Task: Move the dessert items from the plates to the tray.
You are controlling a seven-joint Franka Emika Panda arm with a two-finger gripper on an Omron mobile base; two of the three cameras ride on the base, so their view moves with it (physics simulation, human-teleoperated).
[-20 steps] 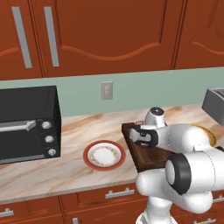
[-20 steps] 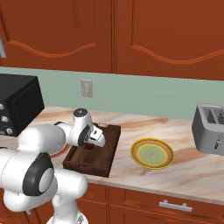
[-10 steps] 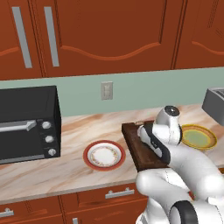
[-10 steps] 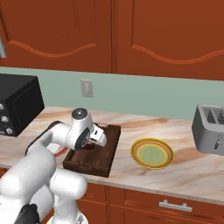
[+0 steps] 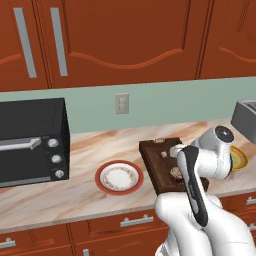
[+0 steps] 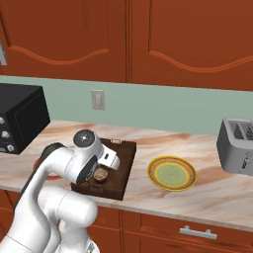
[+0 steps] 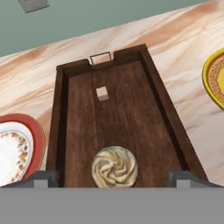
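Marble-look worktop [image 5: 75,200], tan/pink veining, glossy; red-brown wood cabinets above and below, pale green backsplash with a beige wall switch plate [image 5: 121,103].

Landmark = tray. Left to right:

- Black boxy toaster oven [image 5: 31,140], well left of tray, metal handle and three round knobs on its front.
- Red-rimmed plate [image 5: 119,177], round, white centre with a patterned ring, just left of tray, lying flat with a narrow gap to the tray wall. Nothing on it.
- Tray [image 7: 74,131]: dark brown wood, rectangular, visible grain, raised sides, small wire handle at the far end. Sits flat on the worktop between the two plates.
- Inside tray, far half: tiny pale beige cube-like piece [image 7: 102,93], on the floor of the tray, clear of the walls.
- Inside tray, near end: cupcake [image 7: 115,166], round, cream swirled top in hand view; tan with dark red-brown wrapper in right base view. Upright, roughly centred across the tray width.
- End effector [image 7: 113,178]: over the near end of the tray, fingers spread wide, one tip on each side of the cupcake and both apart from it. Holding nothing.
- Yellow-green plate [image 6: 172,173], round, yellow rim with concentric rings, just right of tray, bare.
- Grey metal toaster [image 6: 238,146], boxy with two top slots, well right of tray.
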